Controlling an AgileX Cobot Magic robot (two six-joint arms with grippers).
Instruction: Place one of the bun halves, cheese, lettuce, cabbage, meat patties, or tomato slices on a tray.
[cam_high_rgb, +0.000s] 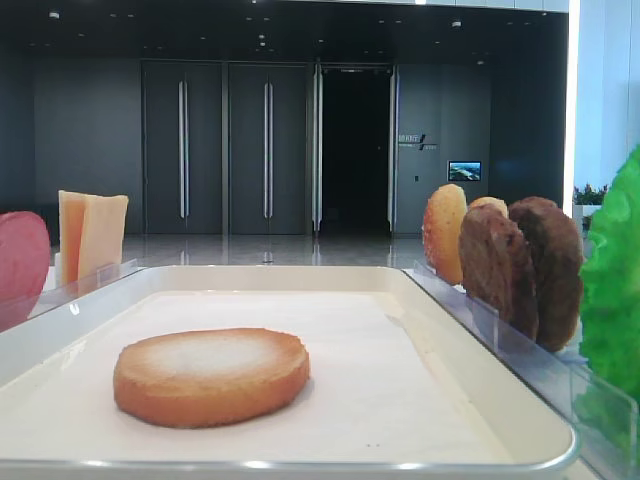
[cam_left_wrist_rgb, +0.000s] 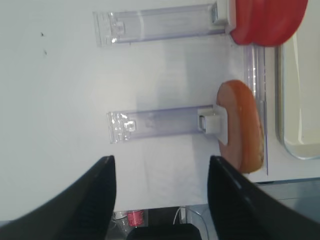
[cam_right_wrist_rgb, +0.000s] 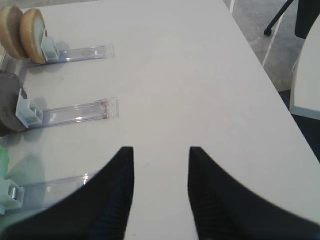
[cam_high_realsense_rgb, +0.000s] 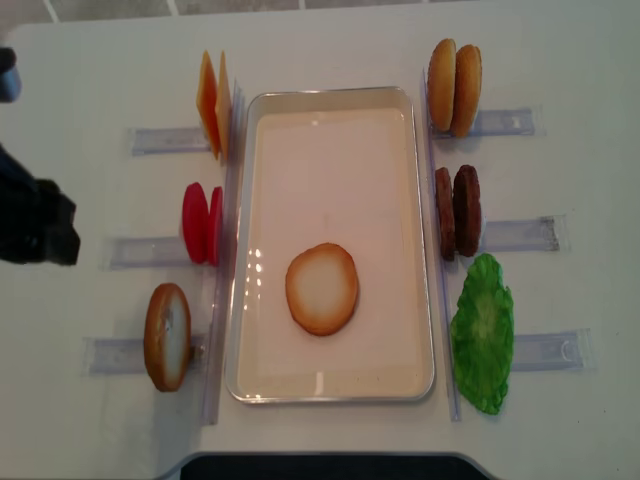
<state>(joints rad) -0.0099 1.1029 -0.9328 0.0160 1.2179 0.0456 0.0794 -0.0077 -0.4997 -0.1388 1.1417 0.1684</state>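
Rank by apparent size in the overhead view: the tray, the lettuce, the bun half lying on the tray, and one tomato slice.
1. Cream-white rectangular tray
2. Frilly green lettuce
3. Golden round bun half
4. Pinkish-red tomato slice, standing edge-on, so it shows smallest

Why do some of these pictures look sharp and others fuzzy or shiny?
Low front view: bun half sharp, lettuce at the edge blurred. Overhead view: glare spots on the tray rim. Left wrist view: soft, washed-out white table; dark pincer fingers blurred.

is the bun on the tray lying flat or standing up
Flat: the bun lies pale face up on the tray.
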